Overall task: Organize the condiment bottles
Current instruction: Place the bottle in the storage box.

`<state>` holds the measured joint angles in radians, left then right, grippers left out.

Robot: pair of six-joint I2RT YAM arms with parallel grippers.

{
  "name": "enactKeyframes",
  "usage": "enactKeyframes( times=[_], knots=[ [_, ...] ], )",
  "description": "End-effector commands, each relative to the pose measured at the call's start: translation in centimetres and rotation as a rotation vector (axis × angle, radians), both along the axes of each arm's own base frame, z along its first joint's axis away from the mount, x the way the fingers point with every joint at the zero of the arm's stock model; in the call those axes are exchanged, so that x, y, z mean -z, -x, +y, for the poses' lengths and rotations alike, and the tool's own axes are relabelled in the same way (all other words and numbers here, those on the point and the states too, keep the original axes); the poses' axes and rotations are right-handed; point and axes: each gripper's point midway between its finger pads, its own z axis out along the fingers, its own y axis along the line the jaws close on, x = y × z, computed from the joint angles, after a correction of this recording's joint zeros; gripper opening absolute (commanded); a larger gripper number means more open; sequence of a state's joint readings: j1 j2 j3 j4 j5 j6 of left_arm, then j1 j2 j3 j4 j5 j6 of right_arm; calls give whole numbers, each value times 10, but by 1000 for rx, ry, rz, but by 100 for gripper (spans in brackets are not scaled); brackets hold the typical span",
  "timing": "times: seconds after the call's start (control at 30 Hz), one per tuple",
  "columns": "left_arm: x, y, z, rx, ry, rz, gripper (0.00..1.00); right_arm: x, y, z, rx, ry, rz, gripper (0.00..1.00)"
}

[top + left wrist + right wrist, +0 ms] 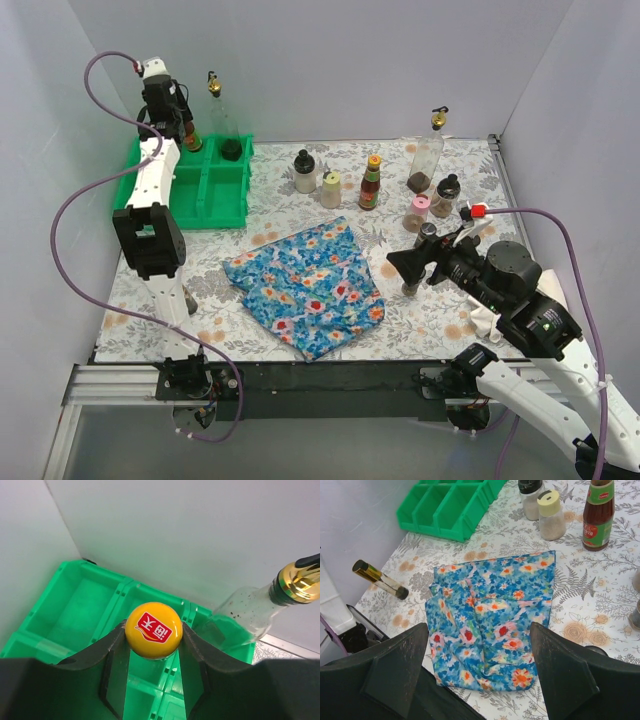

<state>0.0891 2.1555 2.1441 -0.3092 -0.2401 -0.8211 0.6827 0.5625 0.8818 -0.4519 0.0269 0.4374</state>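
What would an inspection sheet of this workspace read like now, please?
Surface: fern-print table, no spills seen.
Job's things: gold-topped bottle in green tray; second gold-topped bottle, sauce bottle, white shaker, cream shaker, pink-lidded jar, black-capped jar standing toward the back; small bottle standing at left edge.
Clutter: blue floral cloth, crumpled, centre.
Hands: left hand shut on yellow-capped bottle at tray; right hand open beside cloth.
Cables: purple cables, loose loops left and right.
Surroundings: plain walls.

I see a bright green tray (215,200) and a blue cloth (305,285) with red-orange flowers. The sauce bottle (153,629) has a yellow cap with a red logo.
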Motion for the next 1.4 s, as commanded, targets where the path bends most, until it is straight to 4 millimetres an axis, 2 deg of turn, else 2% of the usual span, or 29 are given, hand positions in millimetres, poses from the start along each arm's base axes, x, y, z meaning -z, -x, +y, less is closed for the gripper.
enactKeyframes(
  times=[0.0,0.13,0.2,0.37,0.6,0.77,0.93,1.2,1.3,1.33,1.37],
  knots=[
    [-61,-13,1,-13,-43,-189,0,-15,-6,-1,13,-19,-73,91],
    [-45,-20,4,-28,-43,-172,0,-17,-6,-2,17,-20,-81,91],
    [-43,-24,5,-26,-56,-183,0,-17,-6,-3,20,-22,-83,91],
    [-29,-35,13,-42,-112,-186,0,-9,-8,-3,19,7,-80,91],
    [-6,-48,10,-29,-85,-187,0,-7,-13,-3,37,20,-70,92],
    [2,-57,12,-37,-90,-209,0,-8,-14,-2,39,18,-70,92],
    [2,-62,13,-38,-106,-242,0,-3,-14,-2,39,21,-60,92],
    [19,-68,14,-45,-97,-234,1,2,-15,0,34,31,-46,92],
    [18,-67,16,-56,-99,-234,32,3,-17,2,35,25,-36,92],
    [17,-65,17,-60,-101,-233,52,5,-17,3,32,27,-33,92],
    [15,-65,16,-59,-104,-233,57,3,-16,3,29,23,-38,92]
  ],
)
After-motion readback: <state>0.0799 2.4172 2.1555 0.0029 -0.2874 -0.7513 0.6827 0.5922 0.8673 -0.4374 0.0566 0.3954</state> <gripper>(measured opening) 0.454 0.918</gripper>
